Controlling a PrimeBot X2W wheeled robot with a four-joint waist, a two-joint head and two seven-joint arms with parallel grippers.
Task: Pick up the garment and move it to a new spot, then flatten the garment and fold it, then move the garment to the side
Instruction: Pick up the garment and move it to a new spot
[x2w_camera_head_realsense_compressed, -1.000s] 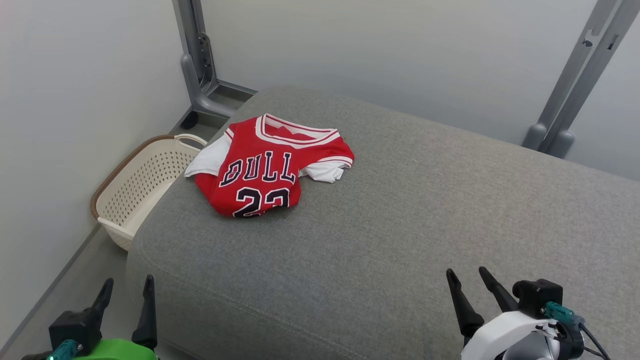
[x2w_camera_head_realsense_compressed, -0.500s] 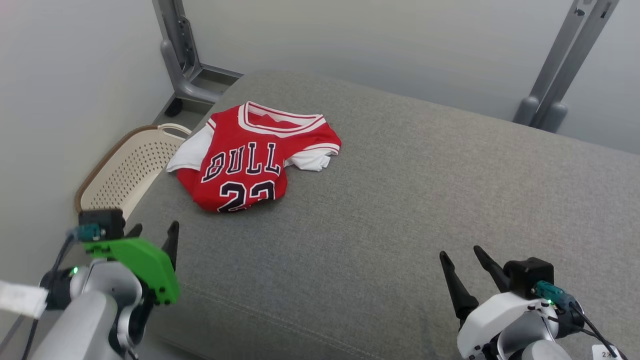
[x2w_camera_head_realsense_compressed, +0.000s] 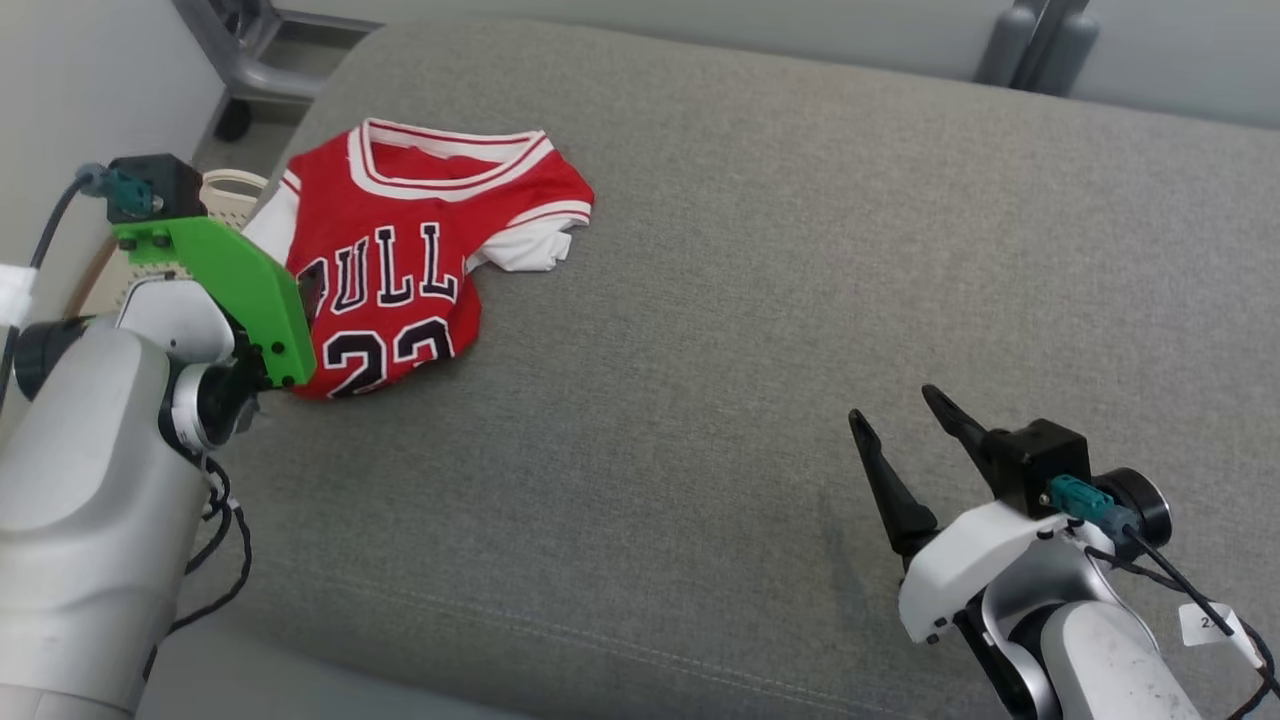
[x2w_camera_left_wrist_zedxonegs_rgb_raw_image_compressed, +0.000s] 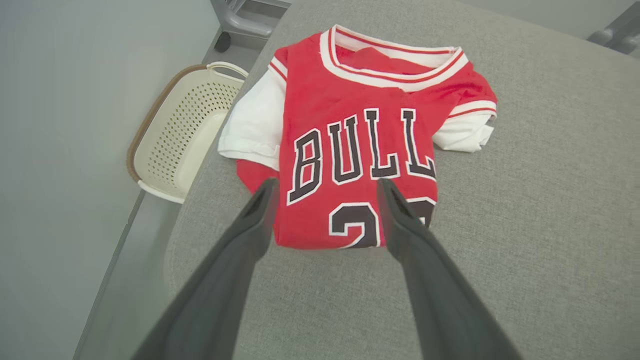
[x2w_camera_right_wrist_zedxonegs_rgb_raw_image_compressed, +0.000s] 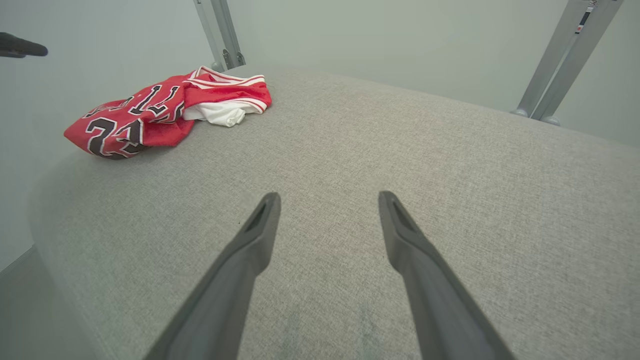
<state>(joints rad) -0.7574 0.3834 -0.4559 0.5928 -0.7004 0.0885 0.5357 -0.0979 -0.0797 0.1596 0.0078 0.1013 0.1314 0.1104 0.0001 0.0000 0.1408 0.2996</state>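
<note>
Garment (x2w_camera_left_wrist_zedxonegs_rgb_raw_image_compressed: 350, 140) lies bunched at the far left corner of the cushion (x2w_camera_head_realsense_compressed: 720, 300); my left gripper (x2w_camera_left_wrist_zedxonegs_rgb_raw_image_compressed: 325, 187) hangs wide open and empty over its near hem, so I'd lower straight and pinch a thick fold, my right gripper (x2w_camera_head_realsense_compressed: 893, 403) likewise open and empty

I read this as a test room staged like a home: wide grey woven-fabric cushion (x2w_camera_head_realsense_compressed: 760, 340), cream perforated plastic laundry basket (x2w_camera_left_wrist_zedxonegs_rgb_raw_image_compressed: 175, 130) on the floor beside it, plain pale walls (x2w_camera_right_wrist_zedxonegs_rgb_raw_image_compressed: 375, 40), grey metal rig posts (x2w_camera_right_wrist_zedxonegs_rgb_raw_image_compressed: 562, 60).

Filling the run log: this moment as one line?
step: pick | left gripper: open, pointed at jersey | right gripper: open, over cushion | jersey: bunched, ungripped
</note>
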